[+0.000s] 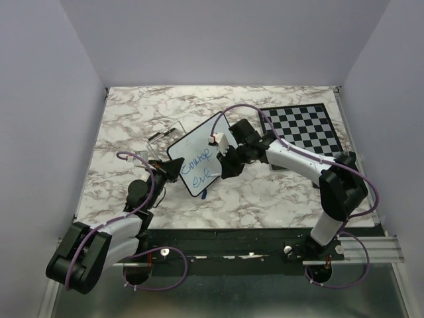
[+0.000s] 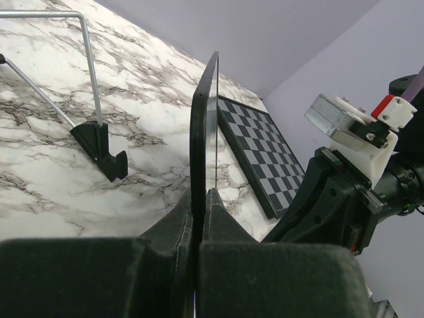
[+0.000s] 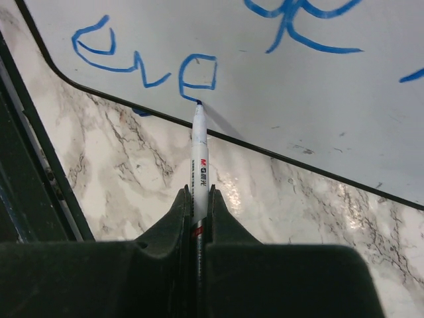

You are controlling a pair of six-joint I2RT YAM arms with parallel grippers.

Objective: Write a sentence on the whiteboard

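Held up at a tilt near the middle of the marble table, the whiteboard is running its long axis from near centre toward the far chessboard, its blue sentence in 2 lines facing your right arm. Your left arm is reaching low from the near left, the left gripper clenching the board's frame. Your right arm is arching leftward, the right gripper grasping a blue marker, tip touching the lowest letter.

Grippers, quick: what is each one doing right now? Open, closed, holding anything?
The left gripper is closed, clamping the edge of the whiteboard.
The right gripper is closed, holding a marker with its tip on the board.
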